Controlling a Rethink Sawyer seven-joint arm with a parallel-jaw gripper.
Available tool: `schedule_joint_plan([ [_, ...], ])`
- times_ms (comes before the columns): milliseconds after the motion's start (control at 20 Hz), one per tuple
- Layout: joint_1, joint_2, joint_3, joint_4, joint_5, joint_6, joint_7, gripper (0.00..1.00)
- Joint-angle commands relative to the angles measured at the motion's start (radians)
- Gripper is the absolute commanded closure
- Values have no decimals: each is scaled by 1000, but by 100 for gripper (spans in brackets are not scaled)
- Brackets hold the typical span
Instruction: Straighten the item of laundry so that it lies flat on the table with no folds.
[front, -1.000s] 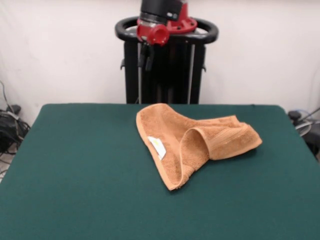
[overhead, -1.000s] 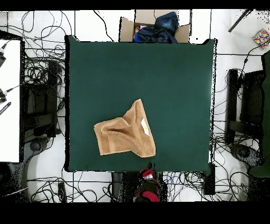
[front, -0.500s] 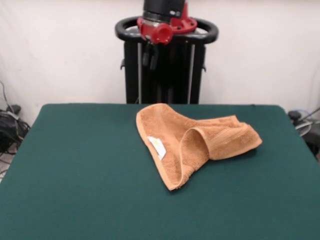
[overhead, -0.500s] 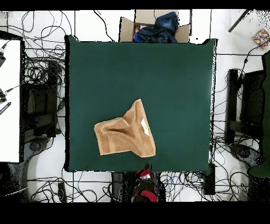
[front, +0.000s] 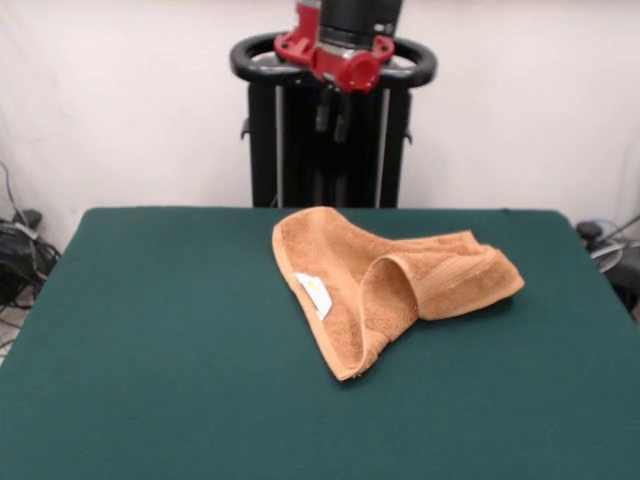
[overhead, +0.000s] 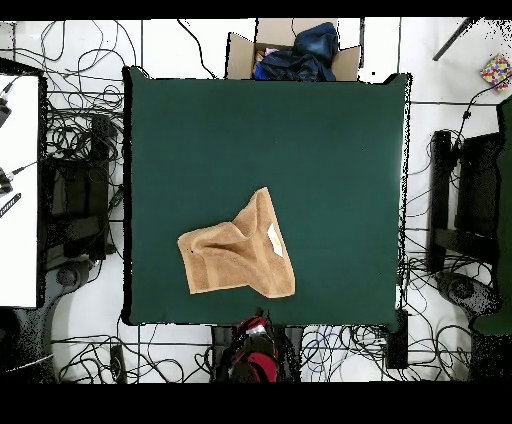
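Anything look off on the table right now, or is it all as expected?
Only the towel stands out: it lies crumpled on the green table, one side folded over into a raised loop, the white tag showing. Nothing is spilled or damaged. The hand hangs above the table's far edge, clear of the cloth.

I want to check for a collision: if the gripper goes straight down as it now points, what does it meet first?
Probably the bare tabletop. The gripper hangs by the pedestal, seemingly just inside the table's far edge and short of the towel, though depth is unclear.
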Motion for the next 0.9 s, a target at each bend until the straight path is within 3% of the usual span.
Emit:
schedule_joint_plan([
  [50, 76, -17, 49, -21, 86, 99, 241, 0],
  [200, 173, -25, -41, -49, 127, 110, 141, 0],
  [350, 201, -13, -70, -54, 128, 121, 109, 0],
  [400, 210, -10, -80, -55, 128, 125, 99, 100],
  [750, 139, 29, -53, -116, -13, 101, 42, 100],
  [900, 92, 92, -3, -159, -86, 78, 57, 100],
])
